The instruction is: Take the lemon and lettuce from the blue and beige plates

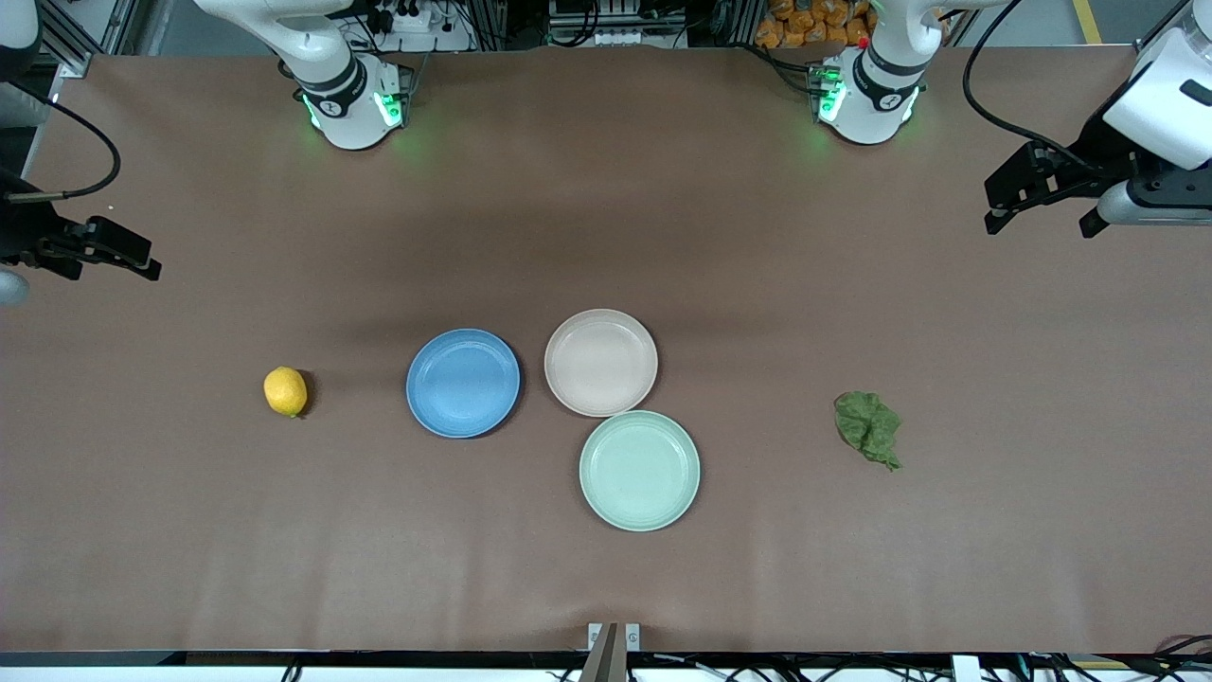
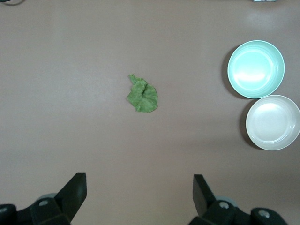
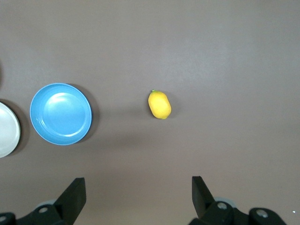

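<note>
Both foods lie on the bare bench, all three plates empty.

The lemon (image 1: 285,391) sits toward the right arm's end, apart from the blue plate (image 1: 463,383); the lettuce (image 1: 867,428) lies toward the left arm's end, well apart from the beige plate (image 1: 600,362) and green plate (image 1: 639,470). The right claw (image 3: 138,197) and left claw (image 2: 139,192) hang released, each over its own end of the bench, apparently parked clear.

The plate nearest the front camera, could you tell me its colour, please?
Pale mint green; the front view shows it best.
</note>
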`<state>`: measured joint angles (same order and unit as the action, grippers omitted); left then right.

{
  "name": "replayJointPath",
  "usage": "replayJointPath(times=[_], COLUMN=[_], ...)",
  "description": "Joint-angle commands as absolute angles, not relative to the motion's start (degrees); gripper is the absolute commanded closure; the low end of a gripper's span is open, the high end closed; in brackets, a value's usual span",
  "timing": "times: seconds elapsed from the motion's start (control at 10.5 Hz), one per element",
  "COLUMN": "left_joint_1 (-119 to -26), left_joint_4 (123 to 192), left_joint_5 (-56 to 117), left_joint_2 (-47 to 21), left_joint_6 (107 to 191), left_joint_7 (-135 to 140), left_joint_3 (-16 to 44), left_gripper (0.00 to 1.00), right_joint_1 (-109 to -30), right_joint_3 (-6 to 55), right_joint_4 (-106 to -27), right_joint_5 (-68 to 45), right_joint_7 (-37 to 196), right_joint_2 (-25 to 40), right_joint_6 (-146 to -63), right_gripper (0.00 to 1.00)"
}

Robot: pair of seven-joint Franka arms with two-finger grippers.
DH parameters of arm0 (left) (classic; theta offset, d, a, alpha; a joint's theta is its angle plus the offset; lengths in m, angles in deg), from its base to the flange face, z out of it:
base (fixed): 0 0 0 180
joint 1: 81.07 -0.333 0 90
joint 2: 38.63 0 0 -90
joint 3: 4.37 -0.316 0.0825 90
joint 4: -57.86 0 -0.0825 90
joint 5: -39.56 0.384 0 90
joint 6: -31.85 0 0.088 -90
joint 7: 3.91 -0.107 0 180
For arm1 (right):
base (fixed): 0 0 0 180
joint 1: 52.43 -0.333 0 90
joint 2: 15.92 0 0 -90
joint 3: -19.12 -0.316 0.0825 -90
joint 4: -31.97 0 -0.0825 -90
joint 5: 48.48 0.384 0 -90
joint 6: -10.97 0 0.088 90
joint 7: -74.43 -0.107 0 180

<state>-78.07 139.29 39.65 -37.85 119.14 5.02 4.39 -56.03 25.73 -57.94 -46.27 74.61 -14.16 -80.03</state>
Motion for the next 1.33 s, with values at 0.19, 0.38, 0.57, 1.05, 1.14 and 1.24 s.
replayJointPath(times=[0.19,0.38,0.57,1.05,1.14,1.24], left_joint_1=[-78.26,-78.26,-78.26,-78.26,-78.26,-78.26], left_joint_4=[138.8,138.89,139.07,139.15,139.15,139.33], left_joint_5=[38.51,38.51,38.51,38.33,38.33,38.33], left_joint_2=[-40.03,-40.13,-40.13,-40.13,-40.22,-40.22], left_joint_6=[117.72,117.72,117.63,116.05,116.05,116.05], left_joint_7=[3.65,3.47,3.56,4.18,4.18,4.18], left_joint_3=[4.34,4.25,4.25,4.51,4.6,4.6], left_gripper=[0.0,0.0,0.0,0.0,0.0,0.0], right_joint_1=[-55.24,-55.41,-55.5,-55.15,-55.06,-54.8], right_joint_3=[25.28,25.36,25.28,25.36,25.36,25.45], right_joint_4=[-55.22,-54.26,-53.37,-53.55,-53.98,-53.81], right_joint_5=[-46.72,-46.81,-46.81,-46.72,-46.72,-46.8], right_joint_7=[73.81,73.81,73.72,73.81,73.72,73.72], right_joint_2=[-13.1,-12.49,-12.23,-12.23,-12.23,-12.23], right_joint_6=[-79.82,-79.73,-79.56,-79.29,-79.73,-79.91], right_gripper=[0.0,0.0,0.0,0.0,0.0,0.0])
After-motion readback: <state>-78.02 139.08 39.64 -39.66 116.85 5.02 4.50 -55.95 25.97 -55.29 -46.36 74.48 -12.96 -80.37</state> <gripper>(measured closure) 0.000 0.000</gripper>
